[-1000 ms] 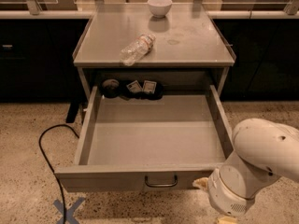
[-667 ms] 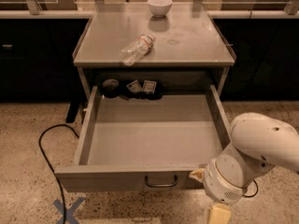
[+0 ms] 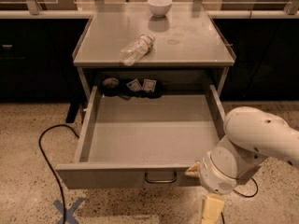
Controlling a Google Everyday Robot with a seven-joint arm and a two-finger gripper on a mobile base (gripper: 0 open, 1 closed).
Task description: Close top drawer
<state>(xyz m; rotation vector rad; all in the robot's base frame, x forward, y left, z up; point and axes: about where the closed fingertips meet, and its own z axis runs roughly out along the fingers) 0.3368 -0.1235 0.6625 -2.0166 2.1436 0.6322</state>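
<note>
- Camera view: gripper (image 3: 202,190) sits at lower right of frame, right against the right end of the top drawer (image 3: 117,176) front; can't tell if clenched or released.
- Change: it has slid left and a bit up over the last second, from just off the corner to about touching the front.
- Drawer itself has moved in slightly; still mostly pulled out, tray empty but for a black holder with items at the back left, front across the lower middle of the frame.
- Judgement: the push is only just starting and closing has just begun.
- Arm (image 3: 261,139): white, bulky, bent in from the right edge, wrist aimed left at the front, right of the handle (image 3: 160,177).
- Beyond: bottle (image 3: 136,49) lying on the cabinet top (image 3: 187,45), bowl (image 3: 159,6) at top centre.
</note>
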